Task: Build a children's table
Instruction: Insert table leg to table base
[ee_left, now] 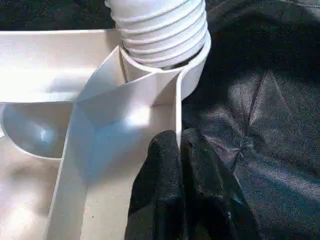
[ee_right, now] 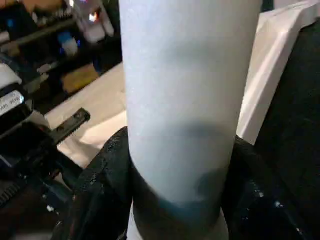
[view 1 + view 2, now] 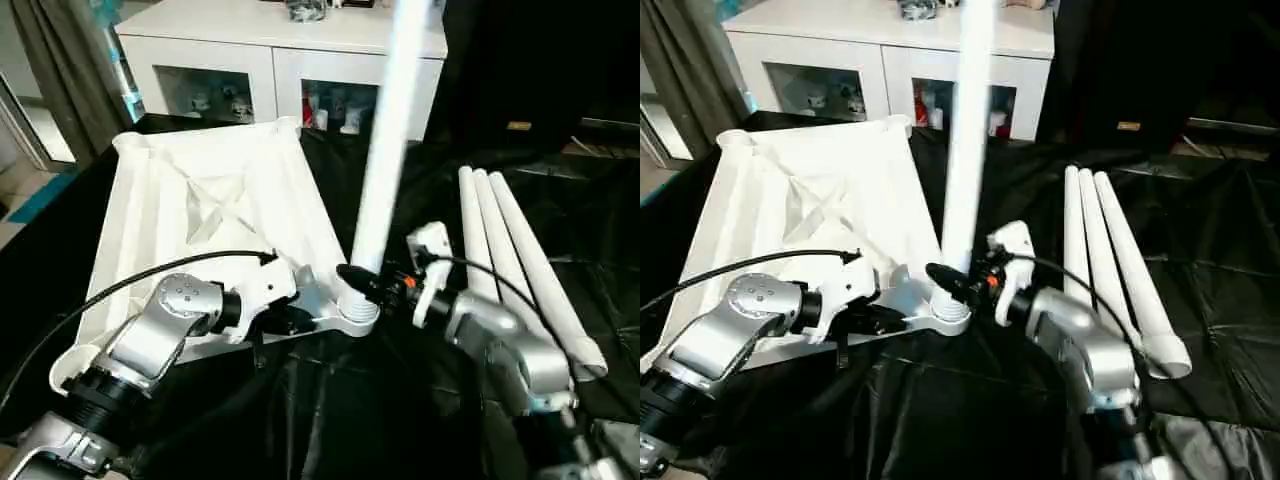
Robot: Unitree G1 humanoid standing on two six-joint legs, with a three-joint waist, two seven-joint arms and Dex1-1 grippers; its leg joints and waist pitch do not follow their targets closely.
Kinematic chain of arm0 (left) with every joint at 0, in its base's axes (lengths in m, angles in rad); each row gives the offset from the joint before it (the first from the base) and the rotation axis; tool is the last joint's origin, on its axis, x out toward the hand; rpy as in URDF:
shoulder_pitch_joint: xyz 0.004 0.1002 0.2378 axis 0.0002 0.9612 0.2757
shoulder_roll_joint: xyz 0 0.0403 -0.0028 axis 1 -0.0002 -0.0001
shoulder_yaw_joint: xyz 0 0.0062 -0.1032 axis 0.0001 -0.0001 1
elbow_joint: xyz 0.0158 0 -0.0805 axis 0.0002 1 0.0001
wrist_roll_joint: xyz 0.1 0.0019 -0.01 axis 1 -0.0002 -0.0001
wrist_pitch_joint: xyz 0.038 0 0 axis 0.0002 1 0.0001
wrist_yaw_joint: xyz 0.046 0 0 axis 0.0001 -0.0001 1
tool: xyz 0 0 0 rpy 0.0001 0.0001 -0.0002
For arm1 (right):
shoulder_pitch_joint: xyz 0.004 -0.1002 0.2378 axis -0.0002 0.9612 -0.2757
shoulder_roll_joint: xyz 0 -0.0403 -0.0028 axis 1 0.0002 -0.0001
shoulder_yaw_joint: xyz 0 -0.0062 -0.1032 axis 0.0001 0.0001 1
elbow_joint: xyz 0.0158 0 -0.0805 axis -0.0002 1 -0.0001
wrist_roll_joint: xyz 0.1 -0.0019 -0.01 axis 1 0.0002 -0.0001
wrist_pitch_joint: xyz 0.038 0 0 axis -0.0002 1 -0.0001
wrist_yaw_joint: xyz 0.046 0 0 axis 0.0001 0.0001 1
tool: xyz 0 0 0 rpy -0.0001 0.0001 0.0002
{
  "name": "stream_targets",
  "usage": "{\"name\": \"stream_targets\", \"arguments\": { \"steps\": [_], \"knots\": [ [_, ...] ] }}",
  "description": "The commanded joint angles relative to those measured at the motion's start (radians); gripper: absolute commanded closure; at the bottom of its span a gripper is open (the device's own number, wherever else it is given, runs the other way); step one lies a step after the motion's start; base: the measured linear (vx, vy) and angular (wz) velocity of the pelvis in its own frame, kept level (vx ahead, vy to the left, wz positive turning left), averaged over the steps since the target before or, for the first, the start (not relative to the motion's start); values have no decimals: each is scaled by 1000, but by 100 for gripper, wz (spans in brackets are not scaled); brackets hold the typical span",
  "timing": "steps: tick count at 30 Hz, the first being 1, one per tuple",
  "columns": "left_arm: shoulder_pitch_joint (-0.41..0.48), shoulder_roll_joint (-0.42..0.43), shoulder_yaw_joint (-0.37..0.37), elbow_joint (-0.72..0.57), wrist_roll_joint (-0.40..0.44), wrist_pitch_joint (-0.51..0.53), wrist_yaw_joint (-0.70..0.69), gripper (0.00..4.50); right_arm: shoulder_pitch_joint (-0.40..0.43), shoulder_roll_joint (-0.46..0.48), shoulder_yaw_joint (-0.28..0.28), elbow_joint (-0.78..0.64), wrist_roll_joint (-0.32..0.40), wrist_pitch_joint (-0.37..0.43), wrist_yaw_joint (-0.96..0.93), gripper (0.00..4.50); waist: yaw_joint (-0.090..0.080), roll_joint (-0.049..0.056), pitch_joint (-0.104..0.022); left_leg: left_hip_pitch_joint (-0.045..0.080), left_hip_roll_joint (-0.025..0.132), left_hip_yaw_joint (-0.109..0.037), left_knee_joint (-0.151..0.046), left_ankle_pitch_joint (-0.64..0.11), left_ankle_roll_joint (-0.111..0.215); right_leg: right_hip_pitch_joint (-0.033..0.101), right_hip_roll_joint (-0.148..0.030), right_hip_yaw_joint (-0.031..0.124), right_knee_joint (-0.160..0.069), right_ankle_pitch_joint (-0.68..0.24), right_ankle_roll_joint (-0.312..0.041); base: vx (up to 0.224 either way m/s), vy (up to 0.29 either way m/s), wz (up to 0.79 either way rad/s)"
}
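The right gripper [image 3: 352, 277] has its two black fingers [image 2: 102, 175] clasped round the lower end of a white tubular leg [image 3: 385, 150], just above the threaded collar where that leg enters a corner socket [image 3: 356, 315] of the tabletop. The leg stands nearly upright, leaning slightly, its threads part-way into the socket in the left wrist view; the grip low on the tube looks chosen to twist or steady it while it seats.

The left gripper [image 1: 180, 150] is clenched on a thin rib wall of the ribbed underside [image 1: 125, 105], right beside that same socket. This hold appears meant to pin the top so it cannot turn or slide as the leg is worked in.

The children's table top [image 3: 215, 200] lies upside down on the black-cloth-draped table [image 3: 330, 400], toward its left side, the socket in use at the corner nearest the robot. Three more legs [image 3: 520, 260] lie side by side on the cloth toward the right edge, apart from the top, not yet fitted.

The right forearm comes in from the right, wrist bent inward so the fingers reach the leg roughly level. The left forearm crosses low over the near edge of the top, wrist angled toward the socket. A white glass-door cabinet [image 3: 270, 60] stands beyond the far edge.
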Motion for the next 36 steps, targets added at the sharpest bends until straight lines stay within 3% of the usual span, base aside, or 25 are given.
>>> {"name": "stream_targets", "arguments": {
  "steps": [1, 2, 4, 5, 7, 10, 12, 13, 16, 17, 18, 19, 20, 26, 34, 35, 36],
  "knots": [
    [-17, 11, 6, 9, 8, -4, -13, 450, 45, -9, -15, 77, -27, -1, -30, 259, 3, 18, -54, 7, 42, -21, -91, -319, -3, 42, -73, 42, -85, -347, -198, 0, 0, 0],
    [-20, 11, 6, 14, 10, -7, -13, 450, 54, -5, -18, 84, -26, -16, -29, 259, 3, 16, -54, 8, 41, -19, -91, -321, -1, 40, -72, 42, -88, -355, -196, 0, 0, 0],
    [-26, 12, 6, 21, 13, -11, -15, 450, 70, -1, -20, 95, -26, -36, -27, 259, 7, 26, -55, 10, 41, -21, -91, -327, -1, 41, -74, 42, -90, -370, -192, 0, 0, 0],
    [-28, 12, 6, 22, 13, -10, -16, 450, 80, 0, -19, 95, -30, -48, -26, 259, 6, 23, -54, 10, 42, -20, -93, -326, 0, 41, -72, 41, -92, -366, -192, 0, 0, 0],
    [-32, 11, 7, 24, 14, -9, -19, 450, 90, 1, -17, 92, -38, -65, -24, 259, 8, 27, -56, 7, 42, -22, -94, -319, 1, 43, -72, 40, -88, -350, -194, 0, 0, 0],
    [-37, 13, 4, 25, 18, -9, -23, 450, 110, -22, 25, 47, -89, -91, -19, 259, 9, 28, -58, 6, 42, -21, -94, -307, 5, 44, -72, 41, -88, -345, -192, 0, 0, 0],
    [-38, 14, 3, 27, 21, -12, -23, 450, 117, -41, 51, 17, -118, -98, -15, 259, 10, 21, -58, 4, 42, -18, -95, -287, 12, 45, -71, 40, -90, -347, -184, 0, 0, 0],
    [-37, 12, 2, 27, 22, -12, -21, 450, 117, -54, 65, 2, -131, -99, -14, 259, 11, 25, -59, 5, 42, -19, -95, -282, 12, 45, -72, 40, -87, -344, -184, 0, 0, 0],
    [-34, 6, 1, 25, 24, -11, -17, 450, 114, -70, 79, -12, -143, -98, -14, 259, 10, 18, -59, 3, 43, -17, -95, -265, 22, 45, -71, 41, -88, -326, -186, 0, 0, 0],
    [-32, 4, 1, 24, 24, -11, -16, 450, 112, -75, 85, -16, -147, -97, -13, 259, 11, 18, -59, 3, 43, -18, -96, -265, 23, 45, -71, 41, -88, -332, -185, 0, 0, 0],
    [-31, -1, 1, 23, 24, -9, -11, 450, 109, -81, 88, -19, -150, -94, -10, 259, 10, 12, -58, 4, 44, -16, -96, -268, 26, 44, -73, 42, -89, -348, -181, 0, 0, 0],
    [-29, -4, 1, 22, 24, -8, -8, 450, 107, -86, 93, -21, -154, -94, -5, 259, 10, 15, -57, 4, 44, -17, -96, -272, 26, 43, -73, 42, -90, -358, -180, 0, 0, 0],
    [-28, -7, 0, 22, 25, -7, -6, 450, 106, -90, 95, -20, -156, -94, 0, 259, 9, 9, -56, 7, 45, -16, -97, -281, 26, 41, -72, 42, -93, -381, -173, 0, 0, 0],
    [-15, -14, 2, 15, 25, -7, 6, 450, 78, -85, 78, -13, -128, -77, -3, 259, 7, -2, -58, 6, 46, -16, -98, -282, 26, 40, -74, 43, -96, -402, -159, 0, 0, 0],
    [-18, -22, 5, 23, 30, -13, 15, 450, 80, -70, 25, 16, -73, -73, -10, 259, 7, -3, -56, 7, 45, -17, -99, -302, 24, 35, -76, 43, -103, -460, -142, 0, 0, 0],
    [-20, -20, 6, 26, 30, -15, 14, 450, 89, -64, 15, 17, -63, -73, -15, 259, 11, 15, -59, 10, 45, -20, -98, -305, 19, 36, -78, 44, -101, -456, -142, 0, 0, 0],
    [-23, -18, 5, 30, 31, -17, 12, 450, 101, -56, 0, 22, -51, -79, -22, 259, 7, 9, -58, 7, 46, -18, -100, -313, 17, 35, -75, 43, -106, -446, -142, 0, 0, 0]
  ]
}}
